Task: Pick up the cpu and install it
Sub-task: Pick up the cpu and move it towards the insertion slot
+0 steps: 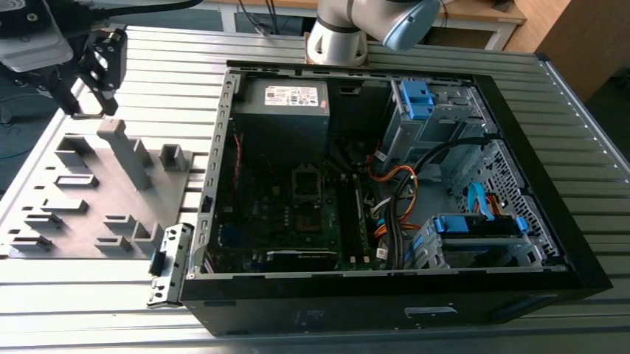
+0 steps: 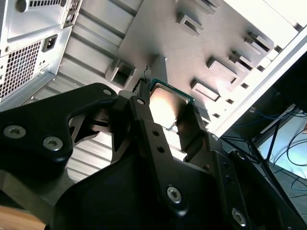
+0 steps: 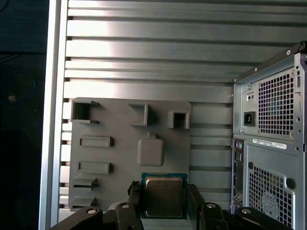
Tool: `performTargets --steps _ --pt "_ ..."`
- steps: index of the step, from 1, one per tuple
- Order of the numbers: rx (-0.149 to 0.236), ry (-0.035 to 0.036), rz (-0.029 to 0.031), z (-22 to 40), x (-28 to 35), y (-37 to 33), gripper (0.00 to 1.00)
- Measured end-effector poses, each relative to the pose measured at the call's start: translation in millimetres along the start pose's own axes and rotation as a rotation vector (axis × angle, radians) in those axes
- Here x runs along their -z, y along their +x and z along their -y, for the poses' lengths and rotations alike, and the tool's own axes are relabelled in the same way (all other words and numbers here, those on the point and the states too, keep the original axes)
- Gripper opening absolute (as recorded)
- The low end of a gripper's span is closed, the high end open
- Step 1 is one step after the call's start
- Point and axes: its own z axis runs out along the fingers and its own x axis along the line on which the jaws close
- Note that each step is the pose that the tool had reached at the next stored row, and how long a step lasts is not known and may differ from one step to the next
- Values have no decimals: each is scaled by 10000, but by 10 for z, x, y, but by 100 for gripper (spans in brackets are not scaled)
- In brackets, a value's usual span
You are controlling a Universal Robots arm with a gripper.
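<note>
**Thin edge grip puts the cpu at risk**

We see the gripper point(image 3: 165, 207) pinching the cpu point(image 3: 164, 194) by 2 opposite edges, held above the grey fixture tray point(image 3: 120, 143) and outside the computer case point(image 1: 394, 313). We judge the hold slim. A jolt could tilt the chip or drop it onto the slatted table point(image 3: 144, 48), and a tilted chip could damage the socket point(image 1: 307, 183).

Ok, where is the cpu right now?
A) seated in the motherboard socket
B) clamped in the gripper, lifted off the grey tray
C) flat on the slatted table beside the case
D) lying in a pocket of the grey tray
B: in both wrist views the cpu sits gripped at its edges by the gripper, with the grey tray lying well behind it rather than touching it.
</note>
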Motion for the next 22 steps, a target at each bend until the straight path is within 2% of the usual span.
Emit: performTargets --steps 13,17,22 --pt "0 1 -1 3 1 -177 47" --pt "0 0 0 4 1 -262 47" --pt "0 0 0 6 2 -400 47"
